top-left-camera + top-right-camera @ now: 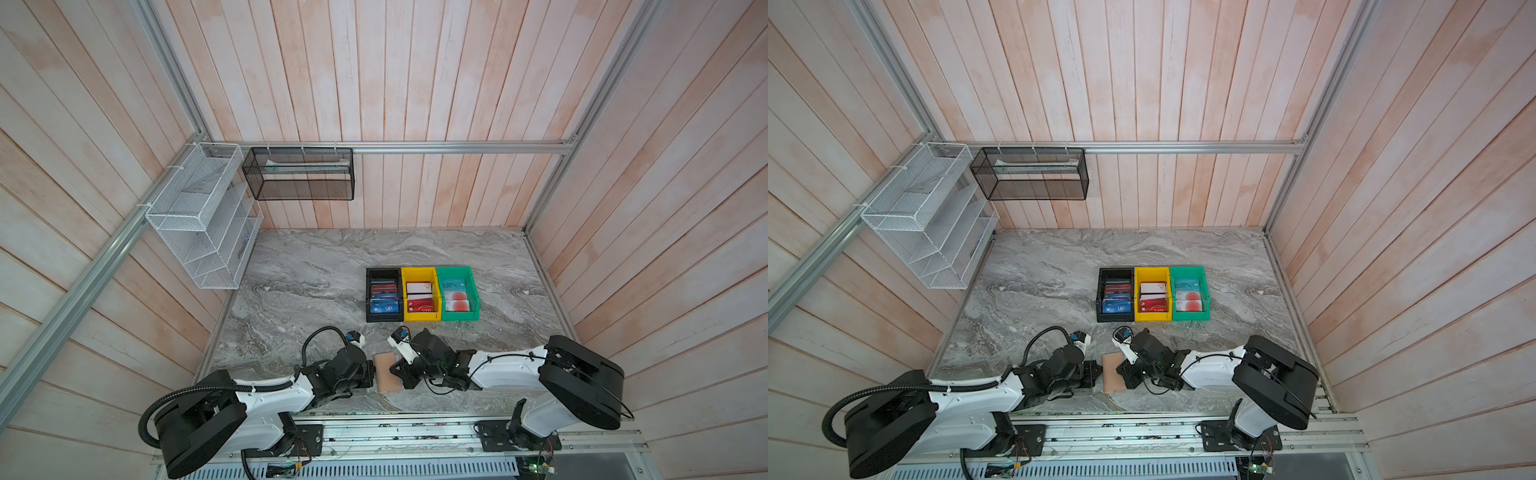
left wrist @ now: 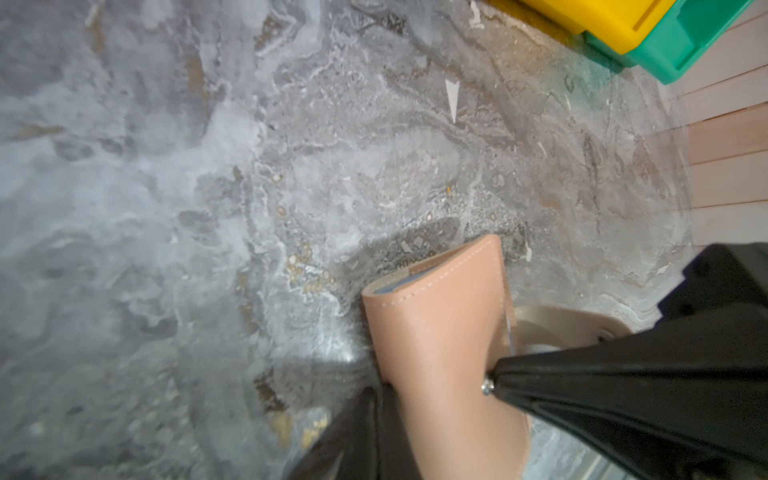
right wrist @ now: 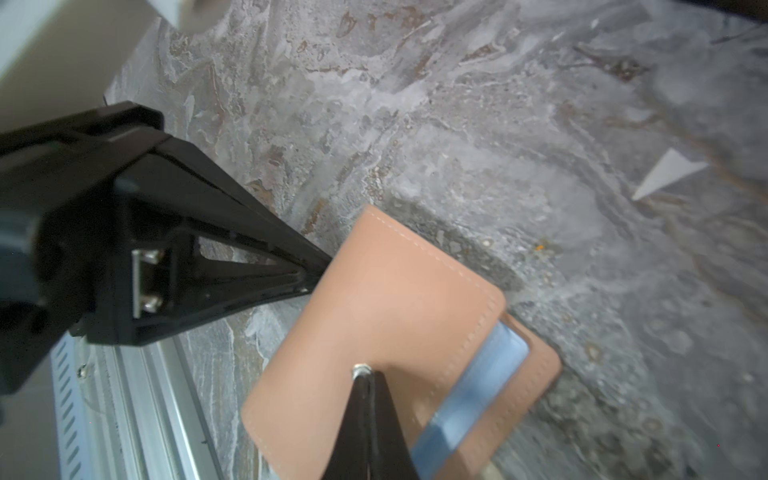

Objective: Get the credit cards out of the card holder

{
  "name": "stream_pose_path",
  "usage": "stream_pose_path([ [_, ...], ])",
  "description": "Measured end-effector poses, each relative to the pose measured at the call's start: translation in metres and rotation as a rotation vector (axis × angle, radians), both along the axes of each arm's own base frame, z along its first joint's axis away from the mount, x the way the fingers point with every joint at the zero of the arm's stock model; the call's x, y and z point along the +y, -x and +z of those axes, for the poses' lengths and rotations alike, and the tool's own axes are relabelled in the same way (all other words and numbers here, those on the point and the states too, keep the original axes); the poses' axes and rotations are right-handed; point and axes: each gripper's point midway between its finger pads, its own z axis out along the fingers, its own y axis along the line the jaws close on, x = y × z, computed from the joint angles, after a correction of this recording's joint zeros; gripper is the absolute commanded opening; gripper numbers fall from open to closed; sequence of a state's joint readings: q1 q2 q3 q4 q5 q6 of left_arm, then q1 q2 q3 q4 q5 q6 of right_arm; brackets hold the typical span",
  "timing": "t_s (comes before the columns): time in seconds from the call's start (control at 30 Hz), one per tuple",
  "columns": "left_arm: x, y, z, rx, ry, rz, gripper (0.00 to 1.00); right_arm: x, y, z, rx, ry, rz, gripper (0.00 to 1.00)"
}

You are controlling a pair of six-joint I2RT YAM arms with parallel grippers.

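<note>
The tan card holder lies on the marble table near its front edge, between both grippers. Its top cover bows upward, and bluish plastic sleeves show at the open edge. I cannot tell whether cards sit in them. My left gripper is shut, its tips against the holder's left edge. My right gripper is shut too, with its tip pressing down on the cover. Credit cards stand in the three bins farther back.
A black bin, a yellow bin and a green bin stand side by side behind the grippers. A small white paper scrap lies on the table. A white wire rack and a black mesh basket hang at the back left.
</note>
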State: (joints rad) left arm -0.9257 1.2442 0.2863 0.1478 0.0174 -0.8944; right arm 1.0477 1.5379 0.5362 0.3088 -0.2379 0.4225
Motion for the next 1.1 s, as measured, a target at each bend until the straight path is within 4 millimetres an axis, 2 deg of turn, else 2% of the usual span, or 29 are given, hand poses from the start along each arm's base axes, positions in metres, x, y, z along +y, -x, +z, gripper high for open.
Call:
stream_pose_path([
  [0.27, -0.006, -0.01, 0.001, -0.019, -0.01, 0.015, 0.0, 0.0, -0.002, 0.003, -0.009, 0.007, -0.007, 0.0],
  [0.57, -0.005, 0.002, 0.007, 0.006, -0.003, -0.019, 0.0, -0.031, 0.002, 0.023, -0.046, -0.004, -0.077, 0.0],
  [0.73, -0.003, 0.004, 0.011, 0.009, -0.001, -0.021, 0.0, -0.043, 0.005, 0.011, -0.033, 0.048, -0.094, 0.0],
  [0.93, -0.003, 0.008, 0.003, 0.037, -0.013, -0.032, 0.0, -0.052, 0.008, -0.01, 0.0, 0.122, -0.097, 0.0],
  [1.1, -0.006, 0.007, 0.001, 0.04, -0.005, -0.036, 0.0, -0.051, 0.009, -0.01, 0.002, 0.118, -0.094, 0.0],
])
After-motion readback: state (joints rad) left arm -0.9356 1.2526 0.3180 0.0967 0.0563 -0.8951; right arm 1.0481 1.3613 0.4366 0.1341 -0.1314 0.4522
